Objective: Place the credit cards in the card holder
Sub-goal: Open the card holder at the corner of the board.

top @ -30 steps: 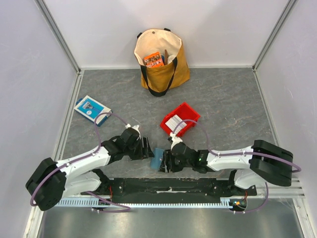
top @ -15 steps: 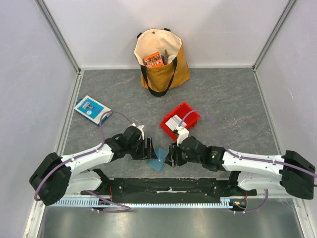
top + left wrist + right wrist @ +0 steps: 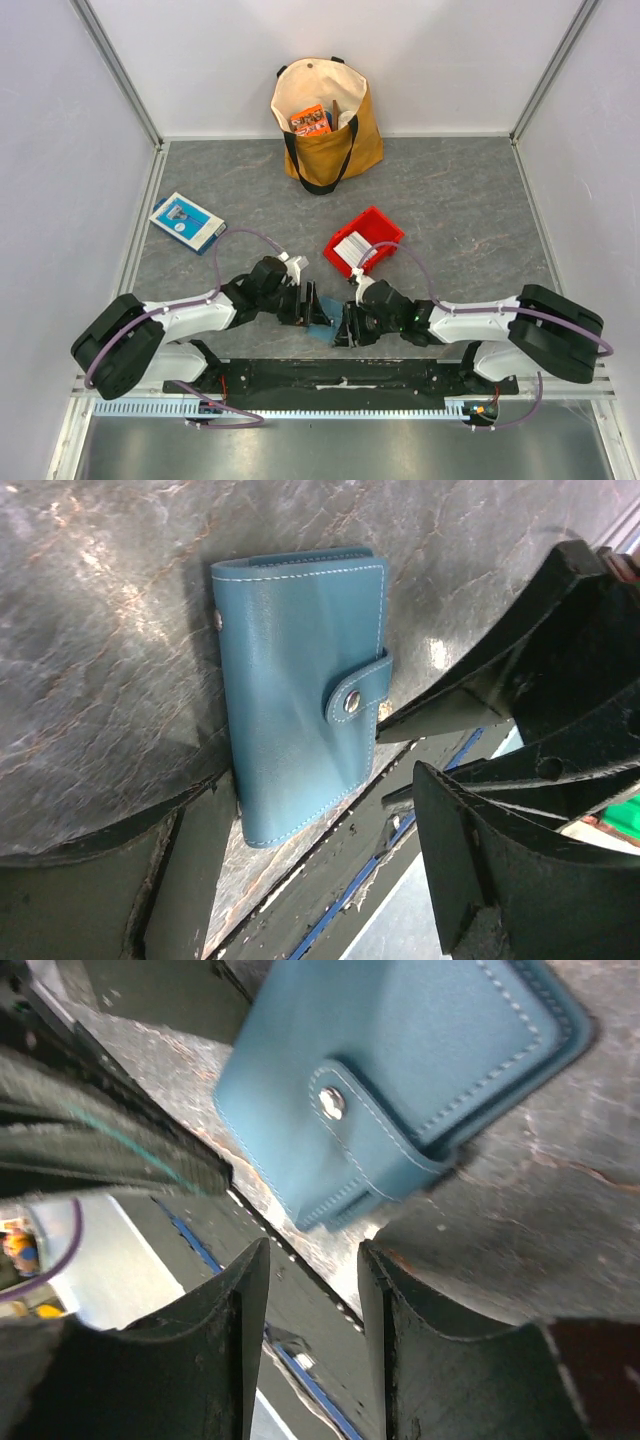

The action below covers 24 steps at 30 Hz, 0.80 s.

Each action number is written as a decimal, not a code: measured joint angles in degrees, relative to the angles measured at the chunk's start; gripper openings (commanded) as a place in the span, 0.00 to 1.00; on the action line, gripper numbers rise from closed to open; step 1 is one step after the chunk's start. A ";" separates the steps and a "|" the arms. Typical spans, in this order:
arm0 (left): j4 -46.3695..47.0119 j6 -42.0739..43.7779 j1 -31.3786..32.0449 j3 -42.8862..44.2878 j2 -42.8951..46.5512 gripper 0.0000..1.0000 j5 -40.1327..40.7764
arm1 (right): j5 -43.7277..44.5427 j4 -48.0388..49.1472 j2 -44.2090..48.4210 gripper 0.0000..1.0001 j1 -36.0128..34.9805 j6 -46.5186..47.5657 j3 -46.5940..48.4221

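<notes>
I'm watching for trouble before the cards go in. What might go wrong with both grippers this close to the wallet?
The wallet lies flat and snapped shut close to the near edge of the table; a nudge might slide it off. The open left gripper and open right gripper sit close together at it and might bump each other.
</notes>
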State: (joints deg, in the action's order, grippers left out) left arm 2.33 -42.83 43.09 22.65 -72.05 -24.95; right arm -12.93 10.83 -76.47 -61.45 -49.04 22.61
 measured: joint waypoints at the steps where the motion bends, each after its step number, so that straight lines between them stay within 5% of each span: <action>1: 1.42 -0.20 0.00 -0.52 -0.31 0.79 -0.72 | -0.09 2.05 -0.98 0.49 0.02 -1.42 -0.26; 10: 9.07 -2.40 -0.26 -3.56 -0.98 0.73 -2.67 | -1.62 21.22 -7.39 0.47 0.02 -13.35 -5.42; 19: 10.71 -3.91 -0.26 -5.44 -1.62 0.48 -2.27 | 1.84 23.52 -7.67 0.41 -0.24 -18.75 -7.21; 24: 13.38 -4.96 -0.26 -6.14 -3.76 0.24 -3.32 | 1.68 26.71 -9.88 0.41 -0.24 -19.65 -7.15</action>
State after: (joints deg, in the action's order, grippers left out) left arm 15.70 -47.79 42.83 16.51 -75.81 -28.27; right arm -11.25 37.54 -86.35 -61.69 -68.69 15.46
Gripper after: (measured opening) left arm 0.380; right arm 0.403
